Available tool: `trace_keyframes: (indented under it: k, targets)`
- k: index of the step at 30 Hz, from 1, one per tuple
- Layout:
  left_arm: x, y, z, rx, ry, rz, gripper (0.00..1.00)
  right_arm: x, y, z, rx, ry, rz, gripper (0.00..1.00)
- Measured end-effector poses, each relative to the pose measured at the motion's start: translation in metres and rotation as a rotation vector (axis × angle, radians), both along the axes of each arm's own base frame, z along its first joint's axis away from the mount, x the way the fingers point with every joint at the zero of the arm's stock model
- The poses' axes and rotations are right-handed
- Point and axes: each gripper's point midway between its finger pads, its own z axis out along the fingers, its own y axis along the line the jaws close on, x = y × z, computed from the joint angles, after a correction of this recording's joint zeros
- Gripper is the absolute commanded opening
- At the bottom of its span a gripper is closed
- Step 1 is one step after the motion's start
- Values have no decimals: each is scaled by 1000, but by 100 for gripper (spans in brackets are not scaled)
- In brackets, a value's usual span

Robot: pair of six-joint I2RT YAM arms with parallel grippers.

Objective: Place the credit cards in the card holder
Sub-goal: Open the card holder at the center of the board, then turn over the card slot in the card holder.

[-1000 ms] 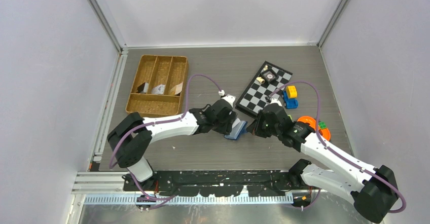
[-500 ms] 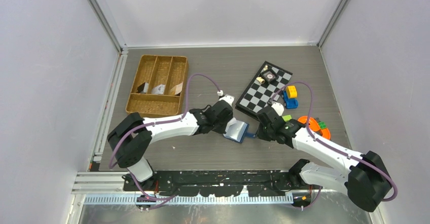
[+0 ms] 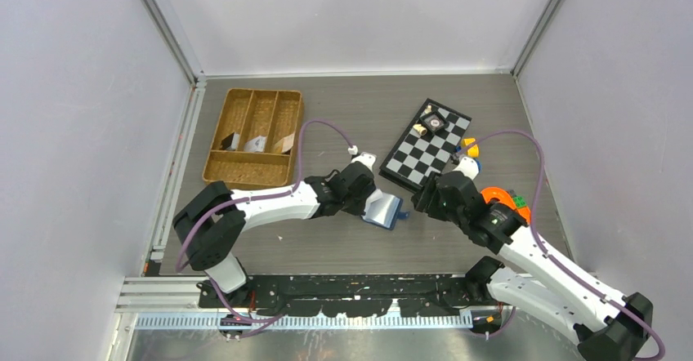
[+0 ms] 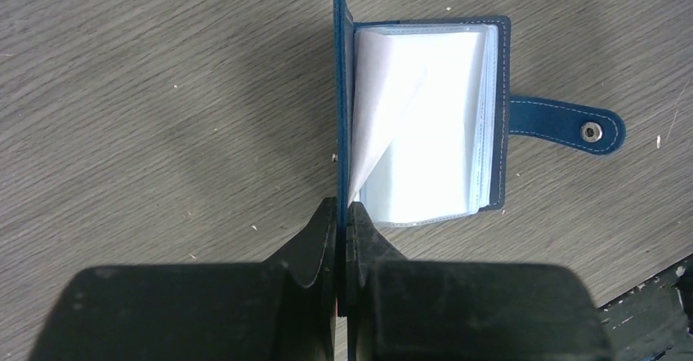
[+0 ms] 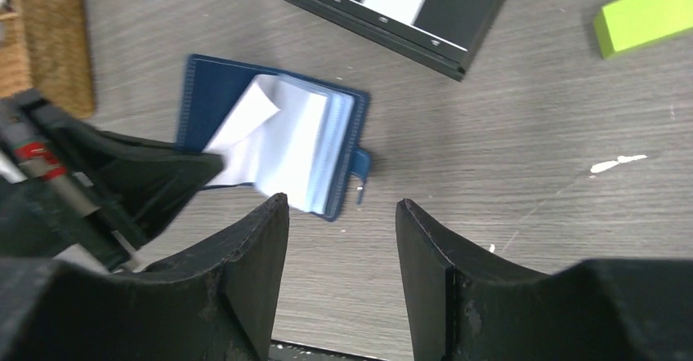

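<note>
So the holder (image 3: 382,211) is lying open mid-table. In the left wrist view its spine runs 12 to 6 and the tab (image 4: 564,124) sticks out at 3. The left claw (image 4: 343,206) is pinched tight on the cover's 6 o'clock edge, standing it upright with the pockets showing. The right claw (image 5: 342,206) is wide and empty, and from the top the holder sits just beside it at its 9. What look like the cards (image 3: 257,143) are in the tray (image 3: 209,165), off at 10 from the holder and well apart. The left arm's nearer them but busy, so I reckon the right one goes to the holder.
</note>
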Motion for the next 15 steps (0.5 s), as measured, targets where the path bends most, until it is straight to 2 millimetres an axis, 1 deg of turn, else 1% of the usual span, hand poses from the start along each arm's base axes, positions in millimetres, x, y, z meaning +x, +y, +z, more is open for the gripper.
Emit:
trace_keyframes:
  k: [3, 5, 8, 10, 12, 15]
  targets:
    - [-1, -1, 0, -13, 4, 4, 0, 1, 7, 16, 47, -36, 22, 52]
    - [-2, -2, 1, -20, 9, 8, 0, 2, 13, 20, 74, -40, 44, 49]
    - [-2, -2, 1, -26, 13, 7, 0, 4, 29, 19, 114, -23, 88, 47]
    - [-3, -3, 1, -28, 14, 7, 0, 6, 39, 15, 133, -4, 106, 45]
    - [-3, -3, 1, -29, 16, 9, 0, 9, 48, 6, 148, 22, 117, 43]
    - [-3, -2, 0, -34, 21, 9, 0, 10, 57, -16, 154, 82, 129, 41]
